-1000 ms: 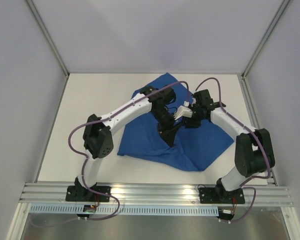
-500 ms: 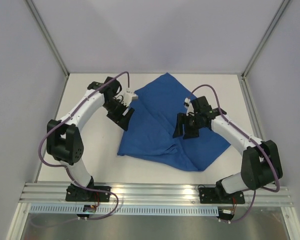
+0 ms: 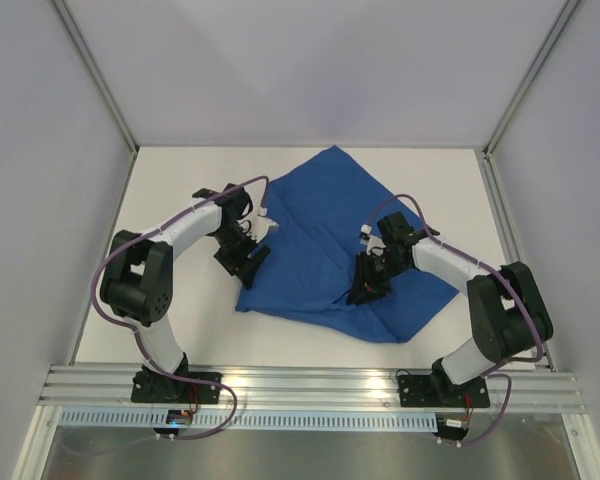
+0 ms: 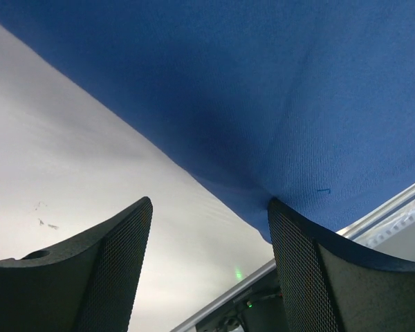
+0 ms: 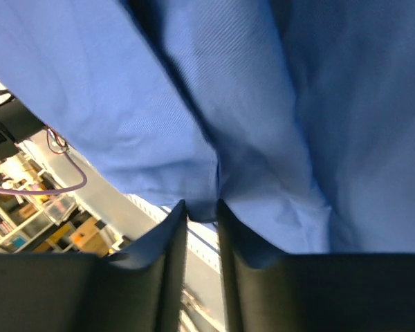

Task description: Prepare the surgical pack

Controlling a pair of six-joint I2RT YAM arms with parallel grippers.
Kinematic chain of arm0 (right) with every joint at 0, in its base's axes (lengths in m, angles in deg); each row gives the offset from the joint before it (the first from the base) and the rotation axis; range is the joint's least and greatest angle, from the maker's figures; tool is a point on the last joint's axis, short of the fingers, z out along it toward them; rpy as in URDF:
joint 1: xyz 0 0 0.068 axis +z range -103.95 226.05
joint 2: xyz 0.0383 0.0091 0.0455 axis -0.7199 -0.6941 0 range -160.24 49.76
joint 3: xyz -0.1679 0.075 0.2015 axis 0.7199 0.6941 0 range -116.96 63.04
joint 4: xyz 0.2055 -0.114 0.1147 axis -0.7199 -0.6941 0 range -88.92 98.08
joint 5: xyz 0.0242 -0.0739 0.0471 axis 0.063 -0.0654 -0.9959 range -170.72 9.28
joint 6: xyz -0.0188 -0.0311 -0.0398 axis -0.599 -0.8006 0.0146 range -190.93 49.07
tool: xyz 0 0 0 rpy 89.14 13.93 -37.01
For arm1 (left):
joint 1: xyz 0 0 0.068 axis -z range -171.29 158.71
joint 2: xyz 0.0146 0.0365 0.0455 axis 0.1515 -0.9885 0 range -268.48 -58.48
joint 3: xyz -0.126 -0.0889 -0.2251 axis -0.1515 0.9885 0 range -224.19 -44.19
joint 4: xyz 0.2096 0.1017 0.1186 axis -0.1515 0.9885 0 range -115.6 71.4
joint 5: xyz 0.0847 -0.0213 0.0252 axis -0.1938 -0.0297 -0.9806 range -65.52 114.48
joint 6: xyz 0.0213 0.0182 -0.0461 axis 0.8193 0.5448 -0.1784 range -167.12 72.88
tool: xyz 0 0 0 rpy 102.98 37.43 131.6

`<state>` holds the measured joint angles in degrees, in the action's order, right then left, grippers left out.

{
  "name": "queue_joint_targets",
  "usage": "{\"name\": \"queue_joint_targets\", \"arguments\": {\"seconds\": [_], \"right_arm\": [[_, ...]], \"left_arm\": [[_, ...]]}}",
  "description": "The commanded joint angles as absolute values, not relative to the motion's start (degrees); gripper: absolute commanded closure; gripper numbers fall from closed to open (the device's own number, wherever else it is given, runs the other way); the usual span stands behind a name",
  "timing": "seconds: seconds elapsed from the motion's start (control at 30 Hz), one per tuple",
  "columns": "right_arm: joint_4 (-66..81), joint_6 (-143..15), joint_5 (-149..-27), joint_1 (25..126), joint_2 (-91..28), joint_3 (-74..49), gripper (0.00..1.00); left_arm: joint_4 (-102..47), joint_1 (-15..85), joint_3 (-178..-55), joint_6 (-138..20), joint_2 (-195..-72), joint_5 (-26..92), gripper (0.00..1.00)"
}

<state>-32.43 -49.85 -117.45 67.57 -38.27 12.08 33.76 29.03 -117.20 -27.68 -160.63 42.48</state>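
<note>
The surgical pack shows as a royal-blue cloth drape (image 3: 330, 230) lying rumpled in the middle of the white table; whatever is under it is hidden. My left gripper (image 3: 243, 262) is low at the drape's left edge. In the left wrist view it (image 4: 209, 202) stands open, bare table between its fingers, and the right finger (image 4: 297, 256) touches the drape's (image 4: 263, 90) hem. My right gripper (image 3: 365, 290) rests on the drape's near-right part. In the right wrist view it (image 5: 202, 205) has narrow jaws pinching a small fold of the drape (image 5: 214, 104).
The white table (image 3: 180, 190) lies bare left of the drape and behind it. A metal rail (image 3: 310, 385) runs along the near edge by the arm bases. Grey walls and corner posts (image 3: 100, 90) enclose the sides and back. Purple cables loop above both arms.
My left arm swung from the drape's middle out to its left edge, then slid nearer along it. My right gripper moved nearer over the drape, opened, then closed on a fold.
</note>
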Motion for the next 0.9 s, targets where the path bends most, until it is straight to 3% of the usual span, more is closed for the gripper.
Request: {"name": "queue_joint_targets", "arguments": {"seconds": [0.0,0.03,0.13,0.4,0.7,0.87], "right_arm": [[-29.54,-49.39,-120.54,67.76,-40.68,12.24,0.78],[-29.63,-49.57,-120.45,67.76,-40.86,12.24,0.89],[-30.68,-50.18,-119.13,67.67,-41.39,12.24,0.99],[-29.81,-51.15,-112.19,66.18,-45.32,12.51,0.99],[-32.78,-56.24,-106.13,63.28,-56.06,-2.42,0.99],[-36.48,-59.06,-104.19,62.84,-52.73,-2.61,1.00]], "left_arm": [[31.18,32.18,-116.79,-27.96,-161.93,44.79,0.23],[31.27,32.44,-116.70,-27.96,-161.93,45.05,0.23],[31.71,32.53,-116.26,-27.69,-161.49,46.01,0.23],[31.54,32.62,-114.06,-27.34,-161.22,48.47,0.23],[29.68,32.71,-120.13,-30.15,-166.59,46.81,0.25],[29.16,32.71,-115.92,-28.31,-162.20,50.32,0.25]]}}
